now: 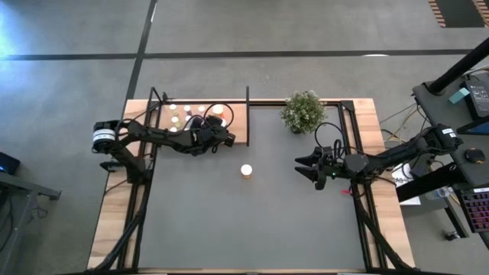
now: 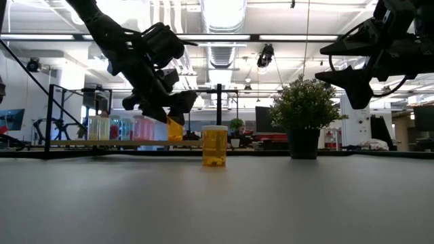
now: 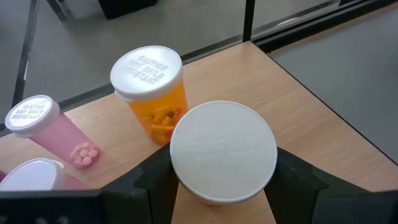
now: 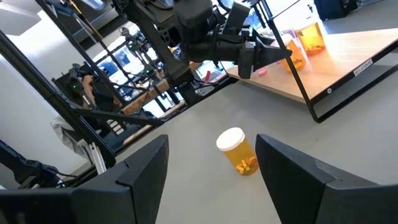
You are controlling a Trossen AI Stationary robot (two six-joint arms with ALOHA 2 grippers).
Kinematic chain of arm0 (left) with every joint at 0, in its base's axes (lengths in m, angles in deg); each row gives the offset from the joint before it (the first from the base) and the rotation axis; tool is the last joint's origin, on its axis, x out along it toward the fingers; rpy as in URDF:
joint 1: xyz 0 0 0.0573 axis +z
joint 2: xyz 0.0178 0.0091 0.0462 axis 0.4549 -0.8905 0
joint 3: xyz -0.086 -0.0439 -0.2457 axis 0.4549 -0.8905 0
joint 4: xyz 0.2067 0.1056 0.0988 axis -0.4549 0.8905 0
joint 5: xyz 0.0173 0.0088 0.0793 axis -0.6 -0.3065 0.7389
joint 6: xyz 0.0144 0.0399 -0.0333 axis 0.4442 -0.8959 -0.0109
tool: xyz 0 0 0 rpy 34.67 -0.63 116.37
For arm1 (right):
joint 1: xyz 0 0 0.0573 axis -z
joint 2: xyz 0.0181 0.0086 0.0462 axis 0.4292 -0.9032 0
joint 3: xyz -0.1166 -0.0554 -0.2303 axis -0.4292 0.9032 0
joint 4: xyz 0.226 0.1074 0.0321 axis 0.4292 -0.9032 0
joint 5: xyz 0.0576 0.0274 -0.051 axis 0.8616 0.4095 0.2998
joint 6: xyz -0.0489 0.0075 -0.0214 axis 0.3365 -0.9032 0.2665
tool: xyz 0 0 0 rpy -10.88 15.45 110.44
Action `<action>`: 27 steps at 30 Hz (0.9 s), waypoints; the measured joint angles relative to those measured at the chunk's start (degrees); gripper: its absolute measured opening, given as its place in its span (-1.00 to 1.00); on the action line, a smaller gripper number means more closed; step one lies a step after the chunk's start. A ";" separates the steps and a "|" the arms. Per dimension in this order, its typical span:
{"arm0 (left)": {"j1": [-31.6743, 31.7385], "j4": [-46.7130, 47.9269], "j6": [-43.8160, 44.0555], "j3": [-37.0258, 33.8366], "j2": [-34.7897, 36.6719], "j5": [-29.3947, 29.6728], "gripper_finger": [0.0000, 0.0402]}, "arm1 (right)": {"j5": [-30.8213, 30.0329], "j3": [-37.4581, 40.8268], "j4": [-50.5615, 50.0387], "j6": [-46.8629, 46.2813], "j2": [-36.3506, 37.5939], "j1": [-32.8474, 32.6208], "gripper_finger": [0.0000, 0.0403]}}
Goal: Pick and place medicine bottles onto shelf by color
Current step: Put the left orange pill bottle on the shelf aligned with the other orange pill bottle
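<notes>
The left gripper (image 1: 216, 138) is over the near right part of the shelf (image 1: 239, 122), the light-wood board with black posts at the table's far left. Its fingers (image 3: 305, 186) are closed on either side of a white-capped bottle (image 3: 222, 152), which the low view shows to be orange-bodied and held slightly above the board. Just beyond the held bottle, in the left wrist view, a second orange bottle (image 3: 152, 93) stands upright on the wood, its white cap bearing raised lettering too small to read. Beside that one is a pink bottle (image 3: 50, 129) with pills showing through its wall, and another white cap (image 3: 28, 177) sits at the picture's edge. From above, several more small bottles (image 1: 180, 113) cluster on the left part of the shelf.

One orange bottle (image 1: 246, 170) stands alone and upright on the dark grey table (image 1: 252, 229), near the middle and well apart from the shelf (the low view shows it partly filled with yellow-orange pills).

The right gripper (image 1: 306, 166) hangs in the air over the table's right side, near the potted plant (image 1: 302, 111), its fingers spread wide and holding nothing.
</notes>
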 joint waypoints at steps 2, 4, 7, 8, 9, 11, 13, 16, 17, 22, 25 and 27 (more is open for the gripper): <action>0.00 0.01 0.00 0.00 0.00 -0.02 -0.10 | 0.00 0.00 -0.01 0.00 0.00 0.00 0.15; 0.00 -0.01 0.00 0.00 0.00 -0.07 -0.10 | -0.02 0.00 -0.01 0.00 0.00 0.00 0.15; 0.00 -0.01 0.00 0.00 0.00 -0.17 -0.10 | -0.01 0.00 -0.01 0.00 0.00 0.01 0.15; 0.00 -0.01 0.00 0.00 0.00 -0.21 -0.10 | -0.02 0.00 -0.02 0.00 0.00 0.00 0.15; 0.00 -0.01 0.00 0.00 0.00 -0.22 -0.10 | 0.00 0.00 0.00 0.00 0.02 0.00 0.15; 0.00 0.00 0.00 0.00 0.00 -0.24 -0.10 | -0.01 0.00 -0.02 0.00 0.00 0.01 0.15; 0.00 0.08 0.00 0.00 0.00 -0.24 -0.10 | -0.02 0.00 0.00 0.00 0.00 0.02 0.15; 0.00 0.47 -0.17 0.02 0.00 -0.22 -0.10 | -0.02 0.00 0.00 0.00 0.00 0.00 0.15; 0.00 0.70 -0.17 0.04 0.02 -0.22 -0.10 | -0.02 0.00 0.00 0.00 0.00 0.00 0.15; 0.00 1.43 -0.11 0.04 0.09 0.03 -0.10 | -0.02 0.00 0.00 0.00 0.00 0.00 0.15; 0.00 1.82 -0.11 0.04 0.09 1.51 -0.10 | -0.01 0.00 -0.01 0.00 0.00 0.00 0.15; 0.05 2.03 -0.11 0.02 0.07 2.37 -0.10 | -0.02 0.00 -0.02 0.00 0.00 0.02 0.15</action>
